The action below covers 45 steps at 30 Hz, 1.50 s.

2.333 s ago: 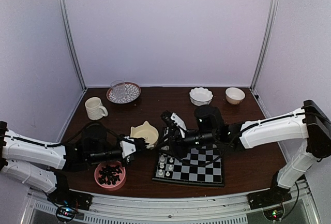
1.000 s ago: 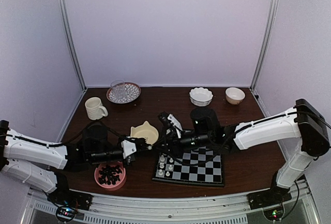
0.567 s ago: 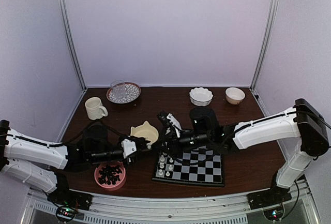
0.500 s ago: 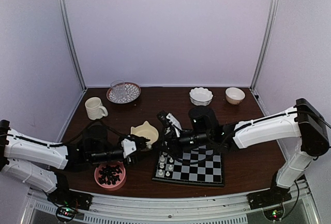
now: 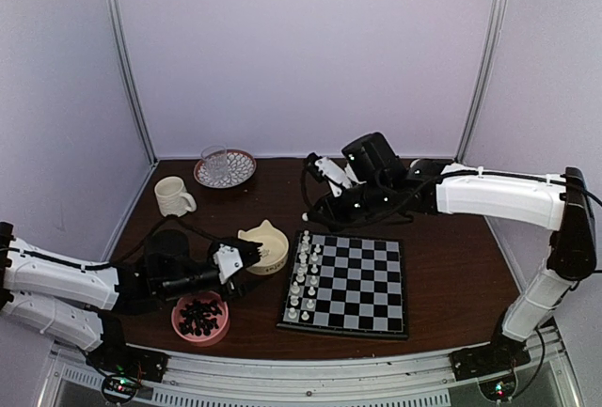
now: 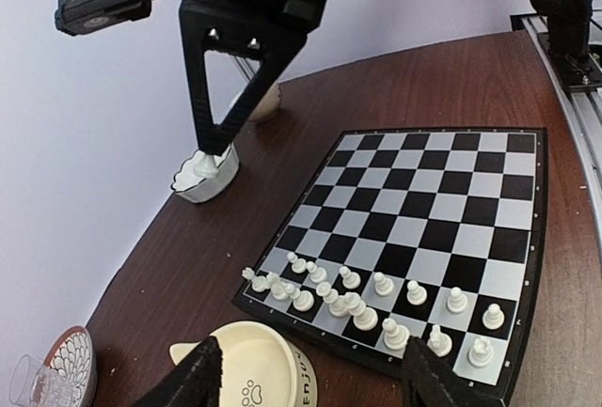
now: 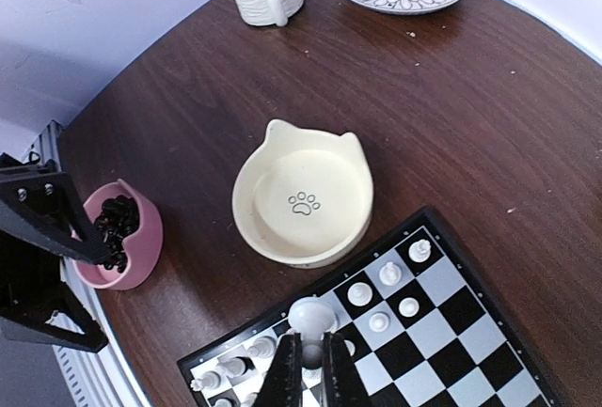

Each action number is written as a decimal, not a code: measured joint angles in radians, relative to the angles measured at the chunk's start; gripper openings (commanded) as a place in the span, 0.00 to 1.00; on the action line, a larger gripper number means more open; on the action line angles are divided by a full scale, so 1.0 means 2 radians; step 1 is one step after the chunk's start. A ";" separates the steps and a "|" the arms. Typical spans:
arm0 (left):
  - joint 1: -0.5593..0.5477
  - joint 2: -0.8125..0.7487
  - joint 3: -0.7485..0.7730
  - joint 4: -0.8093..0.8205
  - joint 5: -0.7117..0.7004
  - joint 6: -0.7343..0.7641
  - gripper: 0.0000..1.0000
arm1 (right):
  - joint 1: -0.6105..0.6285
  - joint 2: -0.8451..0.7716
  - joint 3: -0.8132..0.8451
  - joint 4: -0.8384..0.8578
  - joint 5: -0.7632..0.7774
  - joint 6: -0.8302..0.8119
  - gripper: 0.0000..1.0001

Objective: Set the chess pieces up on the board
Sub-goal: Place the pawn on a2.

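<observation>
**White pawn held above the board's far left corner**

The board (image 5: 362,287) lies by the near edge of the table (image 5: 461,280), right of the middle, with its near border just short of that edge. White pieces (image 5: 301,281) stand upright in two files along the board's left edge, crowded at the far end. The other squares are bare. One pawn (image 7: 311,314) is clamped between the closed fingers of the right gripper (image 7: 310,341), which is raised above the board's far left corner.

A cream bowl (image 5: 268,245) sits just beside the board's left edge. The left gripper (image 5: 246,258) is held well above the table at that bowl's left side, its fingers apart and nothing between them. A pink bowl (image 5: 199,318) of black pieces sits by the near edge, left of the board. A mug (image 5: 172,196) and a plate (image 5: 226,168) are set toward the far left corner. Bare wood is seen from the board's right edge to the table's right edge.
</observation>
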 measured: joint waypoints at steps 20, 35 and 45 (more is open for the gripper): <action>0.049 0.001 0.000 -0.027 -0.079 -0.100 0.80 | -0.002 0.227 0.238 -0.259 0.152 -0.030 0.01; 0.091 0.001 0.002 -0.058 -0.086 -0.194 0.86 | -0.024 0.296 0.310 -0.284 0.162 -0.035 0.02; 0.091 0.001 0.005 -0.063 -0.099 -0.209 0.86 | -0.037 0.316 0.318 -0.289 0.152 -0.039 0.04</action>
